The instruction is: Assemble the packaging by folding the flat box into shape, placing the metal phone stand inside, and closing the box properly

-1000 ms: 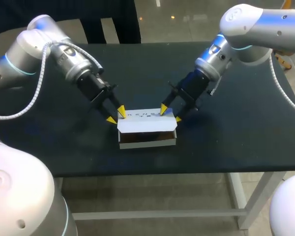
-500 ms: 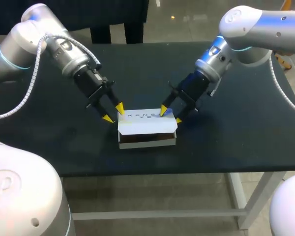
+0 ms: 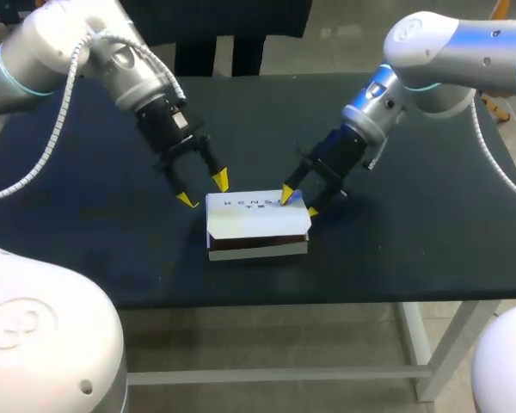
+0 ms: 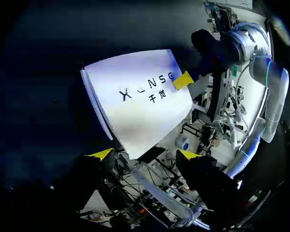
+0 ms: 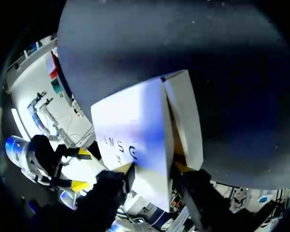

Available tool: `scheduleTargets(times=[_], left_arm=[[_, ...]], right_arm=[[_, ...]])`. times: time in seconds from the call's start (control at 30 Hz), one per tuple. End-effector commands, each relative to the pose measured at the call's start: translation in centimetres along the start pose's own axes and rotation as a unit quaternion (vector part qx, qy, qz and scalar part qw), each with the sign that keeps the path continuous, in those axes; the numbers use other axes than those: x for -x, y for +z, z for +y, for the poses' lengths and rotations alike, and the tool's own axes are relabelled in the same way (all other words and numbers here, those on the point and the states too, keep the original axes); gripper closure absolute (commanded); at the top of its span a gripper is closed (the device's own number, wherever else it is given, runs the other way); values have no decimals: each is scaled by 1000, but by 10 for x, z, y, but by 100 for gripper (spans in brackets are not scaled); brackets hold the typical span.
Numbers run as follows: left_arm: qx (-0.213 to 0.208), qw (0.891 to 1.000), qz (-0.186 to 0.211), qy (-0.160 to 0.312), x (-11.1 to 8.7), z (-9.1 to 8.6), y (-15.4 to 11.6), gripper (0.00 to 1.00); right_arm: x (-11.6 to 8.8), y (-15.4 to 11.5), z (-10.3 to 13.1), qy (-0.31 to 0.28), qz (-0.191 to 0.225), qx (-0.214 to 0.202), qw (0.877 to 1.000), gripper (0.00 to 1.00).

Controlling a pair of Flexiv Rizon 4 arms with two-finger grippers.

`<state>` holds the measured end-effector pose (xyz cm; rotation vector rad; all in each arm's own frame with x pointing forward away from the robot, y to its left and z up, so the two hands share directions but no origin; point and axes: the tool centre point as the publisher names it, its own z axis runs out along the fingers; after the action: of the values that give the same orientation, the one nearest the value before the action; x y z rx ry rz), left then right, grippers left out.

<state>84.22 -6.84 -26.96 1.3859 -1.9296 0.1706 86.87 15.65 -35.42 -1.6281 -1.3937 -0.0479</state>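
Note:
The white box [image 3: 256,225] lies mid-table with its printed lid [image 3: 251,213] folded down, a thin dark gap showing along the front. Nothing of the phone stand shows. My left gripper [image 3: 204,190] hangs open just off the box's left rear corner, touching nothing. In the left wrist view the box [image 4: 135,104] lies right ahead of that gripper [image 4: 145,154]. My right gripper [image 3: 299,203] is at the right rear corner, one fingertip [image 3: 285,194] on the lid, the other against the right end. In the right wrist view the lid [image 5: 135,130] and end flap [image 5: 186,121] run between that gripper's [image 5: 153,168] fingers.
The dark table [image 3: 413,241] carries only the box. Open surface lies to both sides of it and in front, up to the near edge.
My left gripper has opened wide and pulled up and back from the box's left rear corner. The lid has sunk lower over the box. The right gripper has stayed put.

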Motion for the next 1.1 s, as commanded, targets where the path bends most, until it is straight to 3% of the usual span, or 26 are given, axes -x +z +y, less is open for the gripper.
scheduleTargets(times=[0.03,0.17,0.3,0.43,0.57,1.03,1.07,1.1], left_arm=[[-44,995,-83,33,-12,6,-6,0],[-59,985,-134,88,-18,5,-10,0],[-72,964,-197,166,-23,9,-10,0],[-45,931,-264,246,-28,10,-4,0],[35,896,-316,311,-30,9,8,0],[35,896,-316,311,-30,9,8,0],[38,881,-341,326,-29,9,10,0],[33,878,-345,330,-27,9,11,0]], right_arm=[[1,0,3,0,0,-3,1000,49],[1,0,3,0,0,-3,1000,49],[1,0,3,0,0,-3,1000,50],[1,0,3,0,0,-3,1000,50],[1,0,3,0,0,-3,1000,51],[1,0,3,0,0,-3,1000,52],[1,0,3,0,0,-3,1000,52],[1,0,3,0,0,-3,1000,52]])
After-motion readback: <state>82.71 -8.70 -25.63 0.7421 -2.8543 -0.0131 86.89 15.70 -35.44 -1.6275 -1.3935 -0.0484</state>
